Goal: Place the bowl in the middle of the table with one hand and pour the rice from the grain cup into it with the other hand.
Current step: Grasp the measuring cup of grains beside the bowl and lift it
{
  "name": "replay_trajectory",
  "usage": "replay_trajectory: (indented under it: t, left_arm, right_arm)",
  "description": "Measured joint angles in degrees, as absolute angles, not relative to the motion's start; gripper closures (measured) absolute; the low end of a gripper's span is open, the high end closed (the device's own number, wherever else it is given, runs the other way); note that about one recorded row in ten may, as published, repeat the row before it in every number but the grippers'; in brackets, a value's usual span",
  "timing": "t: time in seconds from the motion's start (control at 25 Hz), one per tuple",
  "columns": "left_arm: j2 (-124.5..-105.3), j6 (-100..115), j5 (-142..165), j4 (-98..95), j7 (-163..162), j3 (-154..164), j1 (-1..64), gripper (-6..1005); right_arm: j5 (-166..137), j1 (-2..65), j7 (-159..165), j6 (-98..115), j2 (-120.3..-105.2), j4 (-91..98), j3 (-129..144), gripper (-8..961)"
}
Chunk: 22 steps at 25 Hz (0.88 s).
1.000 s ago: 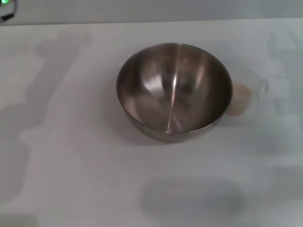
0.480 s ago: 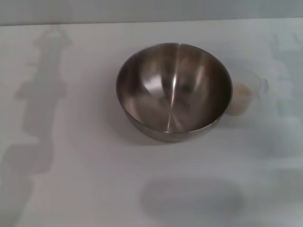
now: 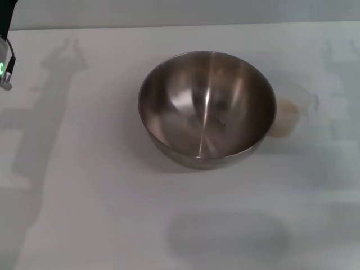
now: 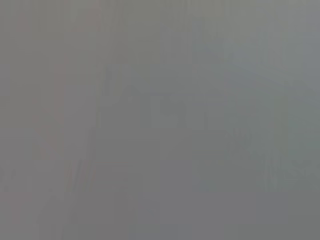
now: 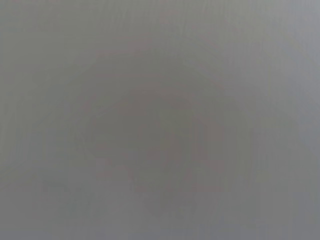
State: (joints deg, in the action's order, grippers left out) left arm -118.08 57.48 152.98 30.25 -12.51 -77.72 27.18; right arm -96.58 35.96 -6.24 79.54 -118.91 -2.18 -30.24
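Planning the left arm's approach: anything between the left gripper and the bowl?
Nothing: head view shows only bare table between the left gripper, at the far left edge, and the bowl.

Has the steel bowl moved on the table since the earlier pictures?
No. The steel bowl keeps the same place against the grain cup beside it and the table's far edge.

Bowl (image 3: 207, 109) brushed shiny steel, grain cup (image 3: 292, 109) clear smooth plastic, table (image 3: 101, 202) matt white.
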Motion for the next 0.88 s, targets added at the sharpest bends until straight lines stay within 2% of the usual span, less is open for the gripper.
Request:
replay_trajectory:
  t: [0.2,0.44,0.68,0.88]
  left_arm:
    - [-118.27,59.6,152.9,29.7,-13.0,-77.7,25.4,758]
    - [-118.46,63.7,152.7,26.8,-12.0,-77.8,25.5,520]
    - [-118.59,63.4,152.8,22.7,-11.8,-77.5,27.7,381]
    - [-118.65,63.4,153.0,21.8,-11.8,-77.2,28.3,244]
  right_arm:
    - [-96.6,35.5,-3.7,79.6,-118.91,-2.5,-30.0,403]
    - [-97.5,33.2,6.3,81.7,-118.91,-2.5,-28.7,403]
    - [-99.6,29.3,8.5,82.2,-118.75,-2.6,-22.2,403]
    - [-99.7,24.7,7.6,84.0,-119.29,-5.1,-21.9,404]
